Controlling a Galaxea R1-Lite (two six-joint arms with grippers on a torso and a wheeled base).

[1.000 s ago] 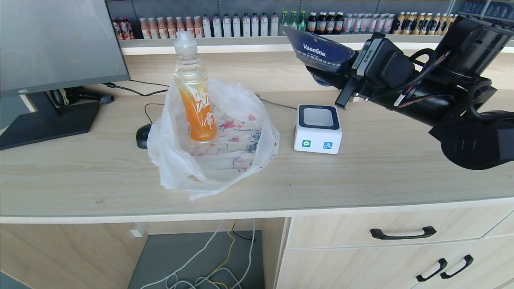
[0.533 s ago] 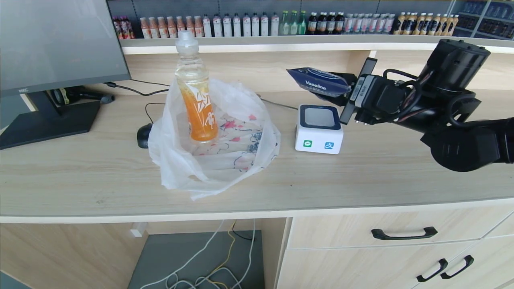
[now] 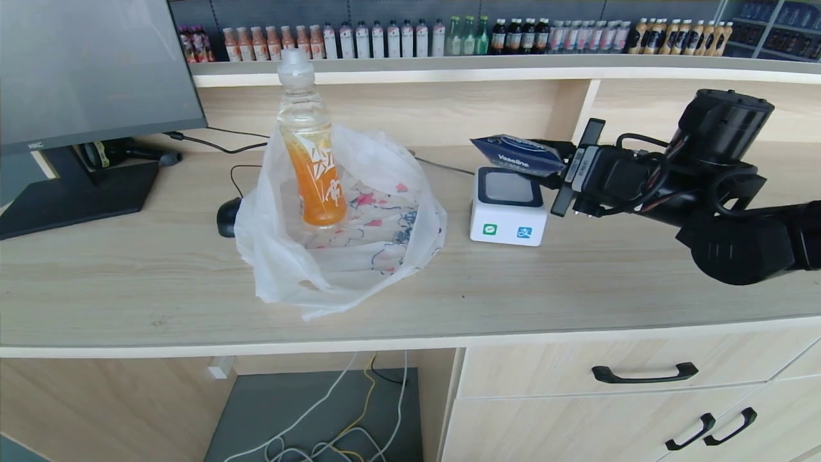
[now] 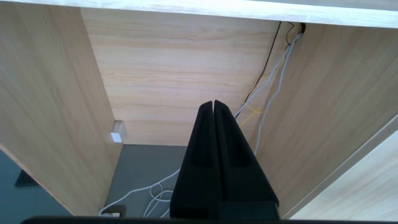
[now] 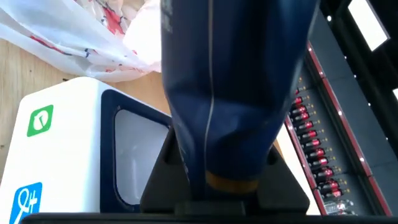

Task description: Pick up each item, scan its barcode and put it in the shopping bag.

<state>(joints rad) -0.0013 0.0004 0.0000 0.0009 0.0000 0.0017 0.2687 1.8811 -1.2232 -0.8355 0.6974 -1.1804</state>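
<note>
Now right arm (image 3: 673, 186) level, right jaws gripping blue tube (image 3: 516, 154) over scanner (image 3: 508, 208); left jaws closed.

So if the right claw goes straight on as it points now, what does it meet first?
Probably the bag, struck first by the tube it holds. The right claw points leftward over the scanner, seemingly clear of its top. Height and depth are unclear, so it might graze the scanner instead.
</note>
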